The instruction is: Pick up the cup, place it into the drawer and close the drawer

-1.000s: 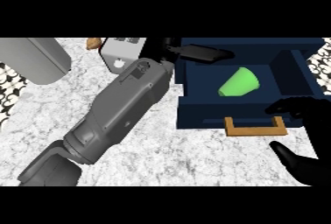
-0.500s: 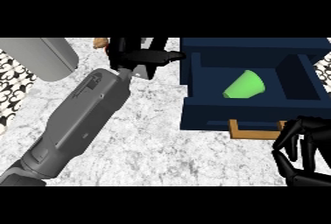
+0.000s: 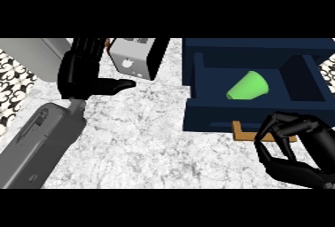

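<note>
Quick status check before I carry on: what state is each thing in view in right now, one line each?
Drawer: open, pulled out over the counter.
Cup: green, lying tilted inside the drawer, not held.
Drawer handle: wooden, free, with the right hand just beside it.
Right hand: fingers curled, holding nothing.
Left hand: open, fingers straight, holding nothing, next to the toaster.
Toaster: upright on the counter, untouched.

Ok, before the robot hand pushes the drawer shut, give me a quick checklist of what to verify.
1. Green cup inside the drawer: ok, lying on its side.
2. Cup below the drawer's rim: cannot tell.
3. Drawer open: ok, not yet closed.
4. Right robot hand at the drawer front by the wooden handle: ok, fingers curled, holding nothing.
5. Left robot hand clear of the drawer: ok, open near the toaster.
</note>
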`<state>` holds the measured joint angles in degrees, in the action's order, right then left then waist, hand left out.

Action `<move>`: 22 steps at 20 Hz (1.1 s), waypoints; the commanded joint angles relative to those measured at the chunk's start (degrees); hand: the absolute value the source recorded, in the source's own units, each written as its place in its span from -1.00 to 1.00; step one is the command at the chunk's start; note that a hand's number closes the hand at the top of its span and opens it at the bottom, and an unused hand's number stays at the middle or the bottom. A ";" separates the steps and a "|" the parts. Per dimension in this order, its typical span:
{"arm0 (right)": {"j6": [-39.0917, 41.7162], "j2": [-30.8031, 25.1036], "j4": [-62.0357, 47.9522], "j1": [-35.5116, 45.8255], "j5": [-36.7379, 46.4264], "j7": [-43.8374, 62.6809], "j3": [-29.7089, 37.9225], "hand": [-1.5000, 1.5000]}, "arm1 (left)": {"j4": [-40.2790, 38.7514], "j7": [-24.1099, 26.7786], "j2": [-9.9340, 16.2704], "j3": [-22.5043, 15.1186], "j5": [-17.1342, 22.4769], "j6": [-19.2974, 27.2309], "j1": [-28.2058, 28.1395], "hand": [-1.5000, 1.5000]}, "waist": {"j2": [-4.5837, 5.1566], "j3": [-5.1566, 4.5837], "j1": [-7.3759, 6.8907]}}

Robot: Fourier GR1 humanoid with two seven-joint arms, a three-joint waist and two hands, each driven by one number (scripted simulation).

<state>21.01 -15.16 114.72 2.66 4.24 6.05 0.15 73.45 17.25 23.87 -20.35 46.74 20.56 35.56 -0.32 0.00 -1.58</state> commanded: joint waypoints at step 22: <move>-16.41 2.14 -50.11 19.17 42.85 -20.22 -12.85 -1.00 | 16.66 3.55 8.07 12.34 1.47 -17.67 -30.99 -1.00 | 0.46 0.03 0.19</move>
<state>7.81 -14.73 75.58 17.25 43.82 -11.84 -12.93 86.71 20.69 31.79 -9.45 47.90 4.88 8.62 0.09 0.01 -1.05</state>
